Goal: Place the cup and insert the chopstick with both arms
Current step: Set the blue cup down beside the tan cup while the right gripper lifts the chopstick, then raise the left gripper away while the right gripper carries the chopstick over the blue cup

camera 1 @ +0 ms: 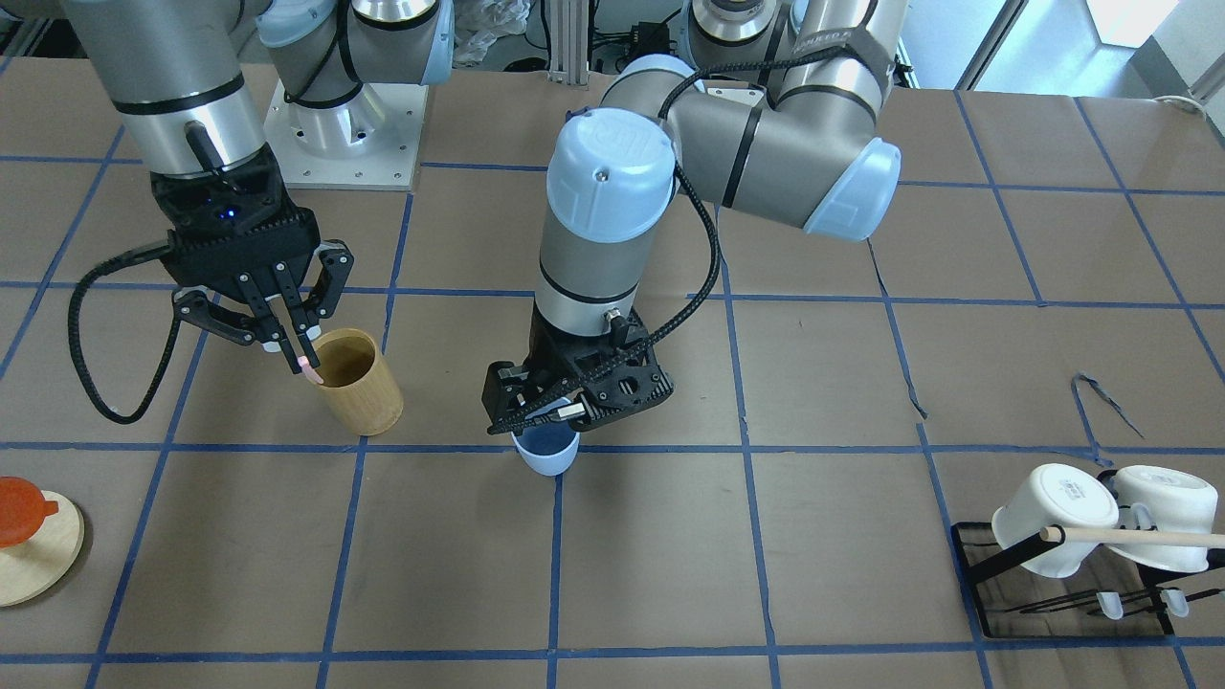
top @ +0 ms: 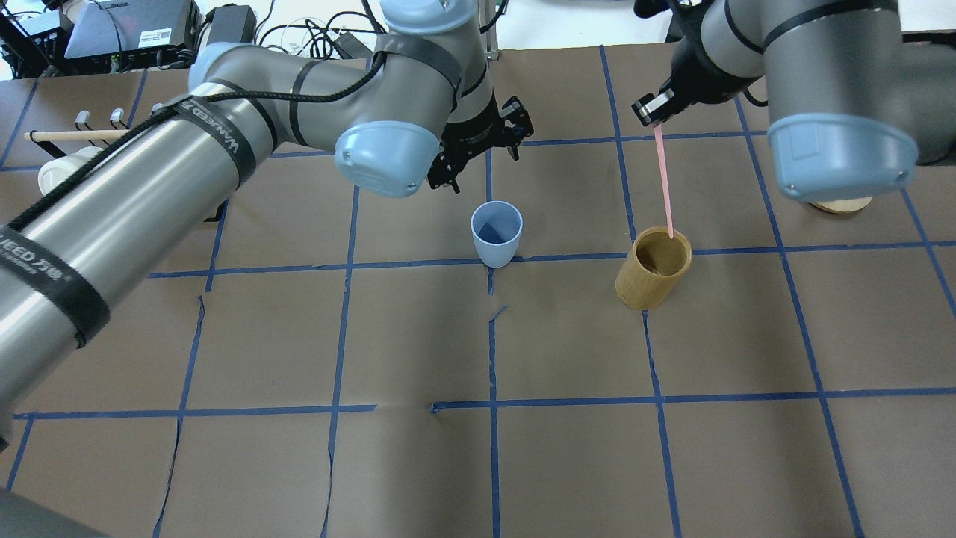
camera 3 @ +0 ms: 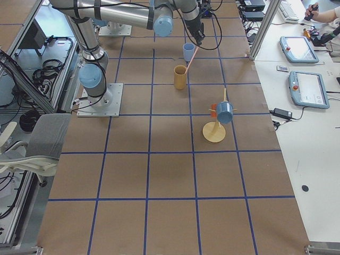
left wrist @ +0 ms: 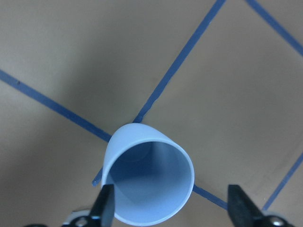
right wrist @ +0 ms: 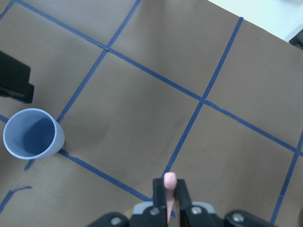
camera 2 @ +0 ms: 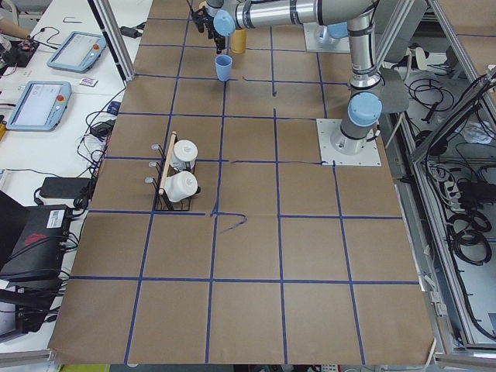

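Note:
The light blue cup (top: 496,233) stands upright on the table near the middle, on a blue tape line. My left gripper (top: 484,161) hangs just above and behind it, open. In the left wrist view the cup (left wrist: 149,179) sits below and between the spread fingers (left wrist: 107,203). My right gripper (top: 651,110) is shut on the top end of the pink chopstick (top: 665,179), which hangs almost upright. Its lower tip is at the rim of a tan wooden cylinder holder (top: 651,270). The right wrist view shows the chopstick (right wrist: 169,187) pinched between the fingers and the cup (right wrist: 31,135) off to the left.
A black rack with two white mugs (camera 1: 1053,522) and a long wooden rod (camera 1: 1139,538) stands at the table's end on my left. A round wooden stand (camera 1: 33,560) with an orange piece sits at the other end.

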